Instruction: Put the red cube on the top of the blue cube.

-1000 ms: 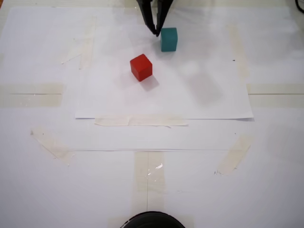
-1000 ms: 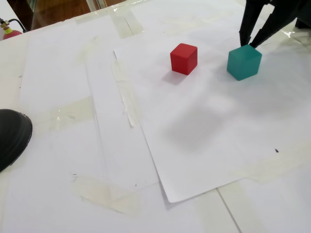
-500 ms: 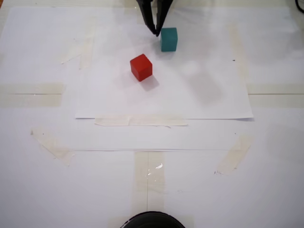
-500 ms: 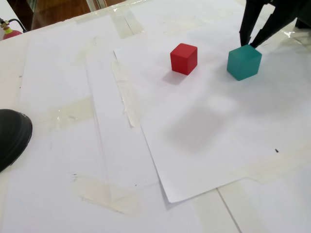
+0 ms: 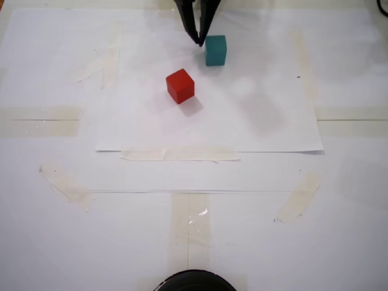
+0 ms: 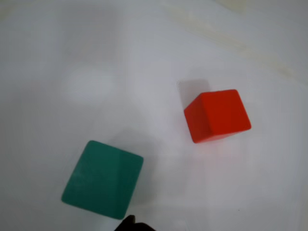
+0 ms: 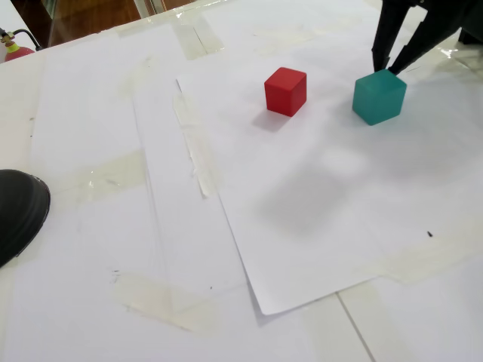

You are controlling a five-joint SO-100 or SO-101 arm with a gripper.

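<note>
small solid red cube (image 5: 180,86) and small solid teal cube (image 5: 215,50): plain matt faces, smooth, no gloss in any view. white paper sheets (image 5: 242,121) underneath: matt, smooth, flat, held down by pale beige strips of masking tape (image 5: 179,154), slightly wrinkled, with one shiny glint on the strip (image 5: 189,224) near the bottom of a fixed view. black gripper fingers (image 7: 384,41): dark, dull, plastic-looking.

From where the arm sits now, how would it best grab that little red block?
Probably from straight above, closing on two opposite flat side faces of the red cube. It stands free on the paper, apart from the blue cube, with open space all round. It sits turned at an angle, so the gripper would likely have to rotate to meet the faces squarely.
</note>
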